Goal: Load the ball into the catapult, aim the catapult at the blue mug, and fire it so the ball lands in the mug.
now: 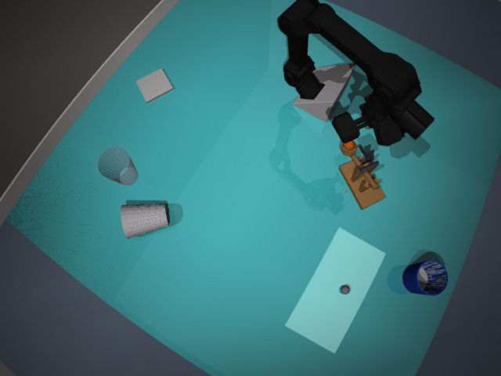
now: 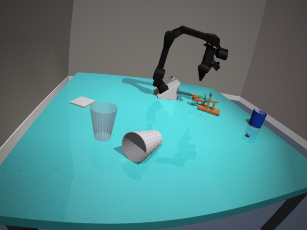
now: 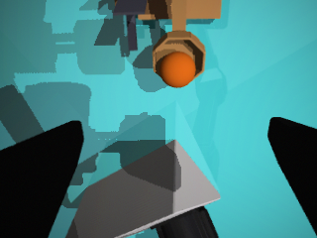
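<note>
The orange ball [image 1: 349, 145] [image 2: 195, 96] [image 3: 178, 69] sits in the cup at the end of the throwing arm of the brown catapult [image 1: 368, 200] [image 2: 208, 110] [image 3: 208, 9]. The throwing arm is about level, with dark parts beside it. My gripper [image 1: 365, 128] [image 2: 201, 78] [image 3: 175, 128] is wide open and empty. It hangs above the table on the cup side of the catapult, higher than the ball and apart from it. The blue mug [image 1: 413, 278] [image 2: 257, 119] stands upright beyond the catapult's base end, off to one side.
A white wedge [image 1: 323, 108] [image 2: 171, 93] [image 3: 134, 203] is at the arm's base. A small grey ball [image 1: 344, 289] [image 2: 248, 134] lies near the mug. A clear cup [image 1: 115, 164] [image 2: 102, 121] stands beside a tipped white cup [image 1: 143, 219] [image 2: 154, 140]. A white tile [image 1: 154, 85] [image 2: 82, 101] lies flat.
</note>
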You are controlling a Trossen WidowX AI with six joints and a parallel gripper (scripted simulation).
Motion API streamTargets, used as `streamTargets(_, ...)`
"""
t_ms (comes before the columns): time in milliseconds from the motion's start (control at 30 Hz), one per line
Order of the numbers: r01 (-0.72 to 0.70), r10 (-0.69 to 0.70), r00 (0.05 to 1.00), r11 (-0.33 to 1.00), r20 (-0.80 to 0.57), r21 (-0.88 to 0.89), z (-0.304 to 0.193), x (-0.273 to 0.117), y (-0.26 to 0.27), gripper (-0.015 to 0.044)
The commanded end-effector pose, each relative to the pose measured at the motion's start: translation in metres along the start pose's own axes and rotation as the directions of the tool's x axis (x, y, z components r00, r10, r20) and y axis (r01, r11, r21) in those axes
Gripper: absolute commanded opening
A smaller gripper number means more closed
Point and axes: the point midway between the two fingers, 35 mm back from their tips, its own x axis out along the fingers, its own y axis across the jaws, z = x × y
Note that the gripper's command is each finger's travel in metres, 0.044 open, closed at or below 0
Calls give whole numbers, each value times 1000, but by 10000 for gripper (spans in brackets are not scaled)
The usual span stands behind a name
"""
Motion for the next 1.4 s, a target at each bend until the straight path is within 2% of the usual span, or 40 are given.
streamTargets(0,-5,6,999,1000,40,-14,23,9,3,440)
streamTargets(200,-22,34,971,998,236,-52,80,2,11,440)
streamTargets(400,-15,47,902,997,430,-79,137,-14,15,440)
streamTargets(633,17,40,775,996,631,-84,198,-41,16,440)
streamTargets(867,60,7,609,997,793,-55,251,-76,10,440)
streamTargets(1033,87,-27,494,996,869,-19,278,-99,4,440)
streamTargets(1367,88,-28,490,996,871,-17,279,-100,3,440)
